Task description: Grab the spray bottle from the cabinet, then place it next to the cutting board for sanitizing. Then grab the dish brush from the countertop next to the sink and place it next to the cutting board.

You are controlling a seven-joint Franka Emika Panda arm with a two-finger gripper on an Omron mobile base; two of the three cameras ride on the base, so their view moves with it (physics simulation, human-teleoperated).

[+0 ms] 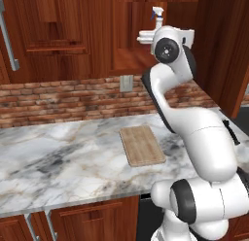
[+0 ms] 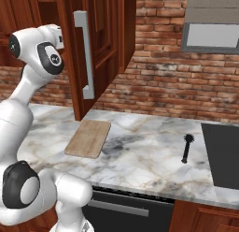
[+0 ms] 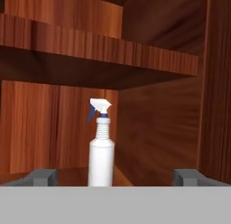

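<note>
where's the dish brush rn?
Right base view: the dish brush lies flat on the countertop, right of the cutting board, with bare marble between them, just left of the dark recessed panel at the right edge.

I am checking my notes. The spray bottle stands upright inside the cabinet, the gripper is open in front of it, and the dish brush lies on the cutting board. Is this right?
Not quite. The dish brush lies on the bare countertop, apart from the cutting board, as the right base view shows. The rest holds: the spray bottle stands upright in the cabinet, gripper open before it.
</note>
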